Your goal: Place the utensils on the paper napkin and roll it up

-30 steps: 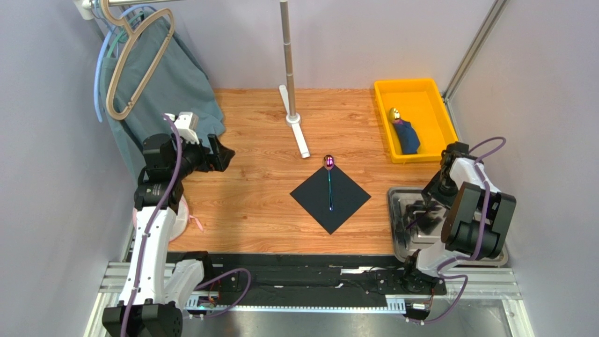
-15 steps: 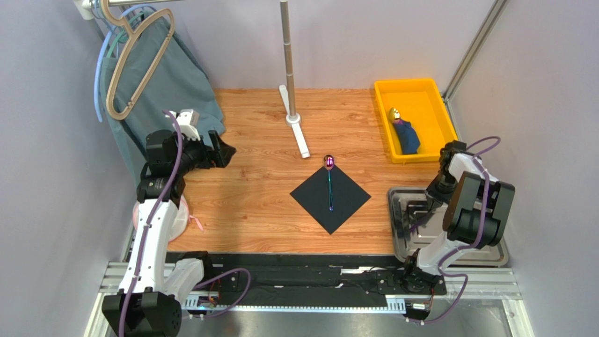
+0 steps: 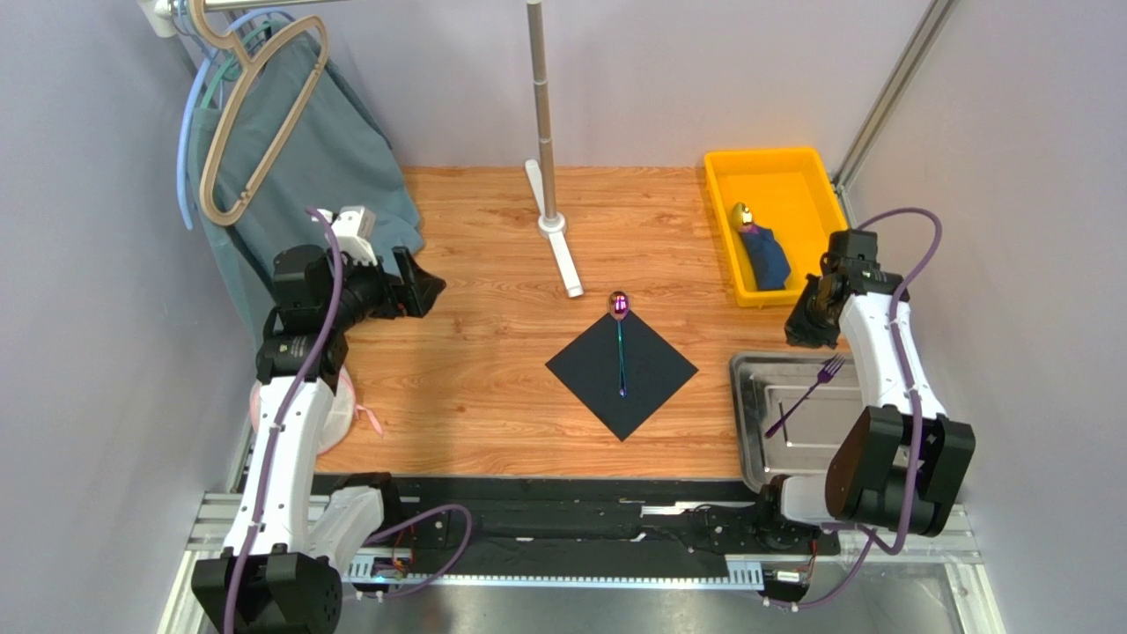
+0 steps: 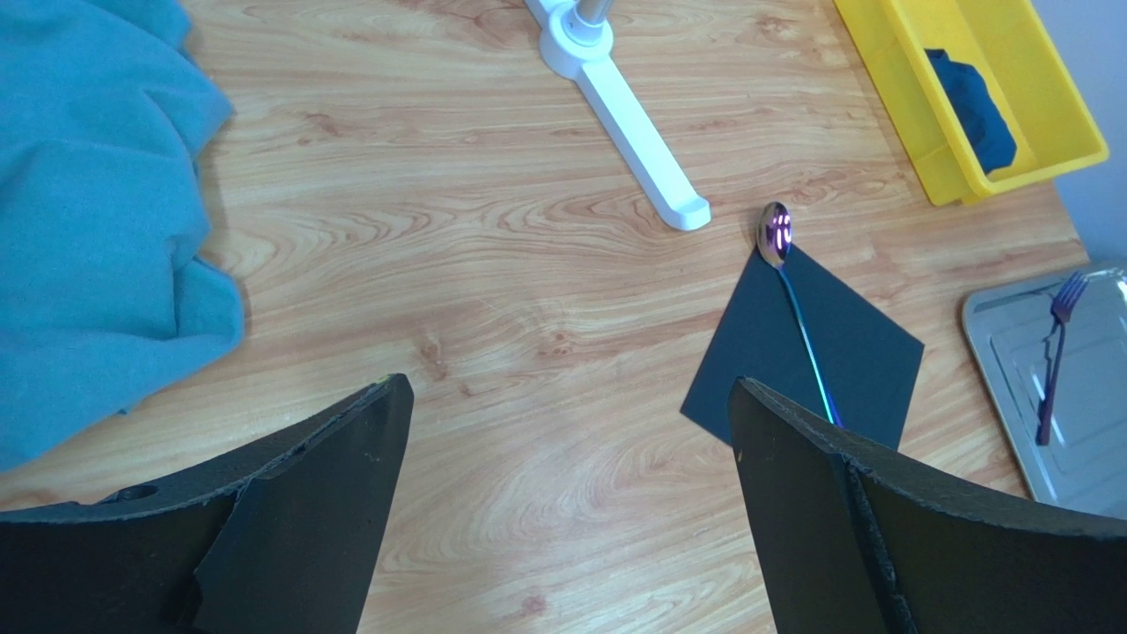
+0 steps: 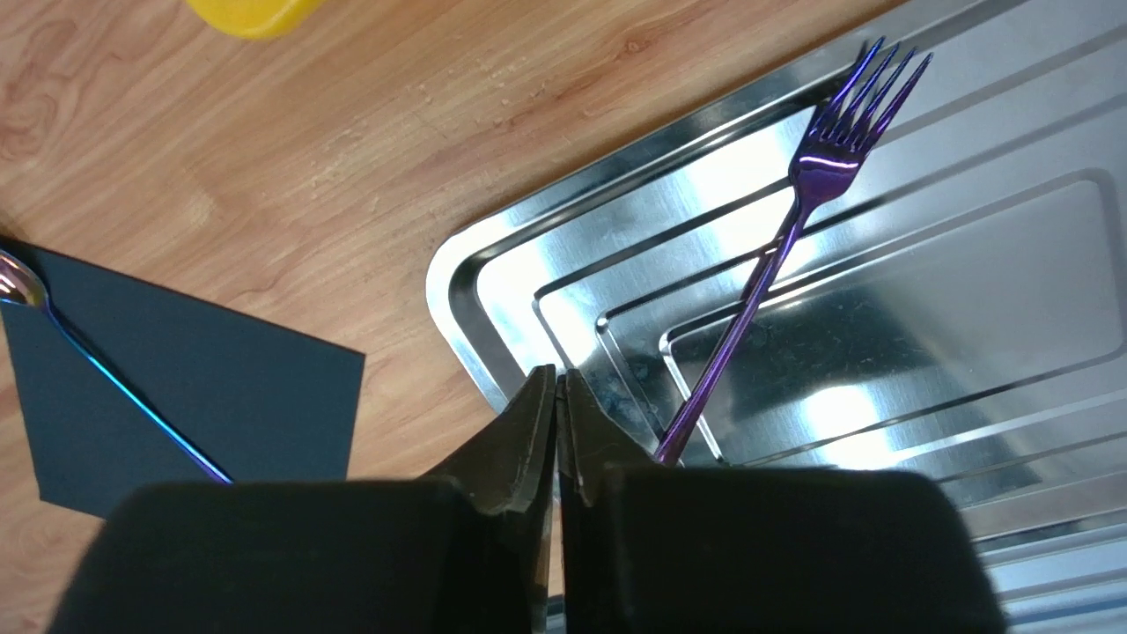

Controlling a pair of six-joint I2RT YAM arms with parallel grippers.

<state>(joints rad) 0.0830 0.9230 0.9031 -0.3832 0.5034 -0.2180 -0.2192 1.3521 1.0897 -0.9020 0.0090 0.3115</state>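
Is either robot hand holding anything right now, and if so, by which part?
Nothing is held. The right hand is shut and empty, and the fork lies loose in the steel tray. The left hand is open and empty.

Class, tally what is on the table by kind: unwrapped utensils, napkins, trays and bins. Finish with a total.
Unwrapped utensils: 2 (spoon, fork)
Napkins: 2 (black napkin, rolled navy napkin)
Trays and bins: 2 (steel tray, yellow bin)
Total: 6

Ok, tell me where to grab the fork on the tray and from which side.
Probably mid-handle, from straight above with the right gripper, jaws spanning the slim shaft: the fork lies flat and diagonal in the steel tray.
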